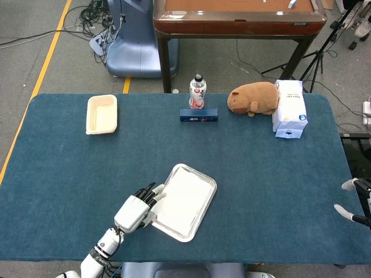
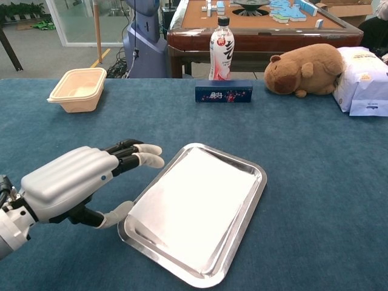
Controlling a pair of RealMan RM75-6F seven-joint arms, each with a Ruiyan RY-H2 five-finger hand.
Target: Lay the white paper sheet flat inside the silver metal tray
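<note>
On the blue table [image 1: 69, 174], the white paper sheet [image 2: 194, 203] lies flat inside the silver metal tray [image 2: 257, 194] near the front edge. The left hand [image 2: 85, 182] hovers spread and empty beside the tray's left rim. The paper looks light, limp and easily creased, so it is best nudged by an edge.

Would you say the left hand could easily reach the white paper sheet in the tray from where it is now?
Probably yes. The left hand hovers open just beside the silver tray, its fingers near the rim, and nothing lies between them and the paper sheet.

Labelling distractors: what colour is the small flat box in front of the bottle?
Dark blue, with small red-and-white print on its front: the small flat rectangular box. Shows best in the chest view.
</note>
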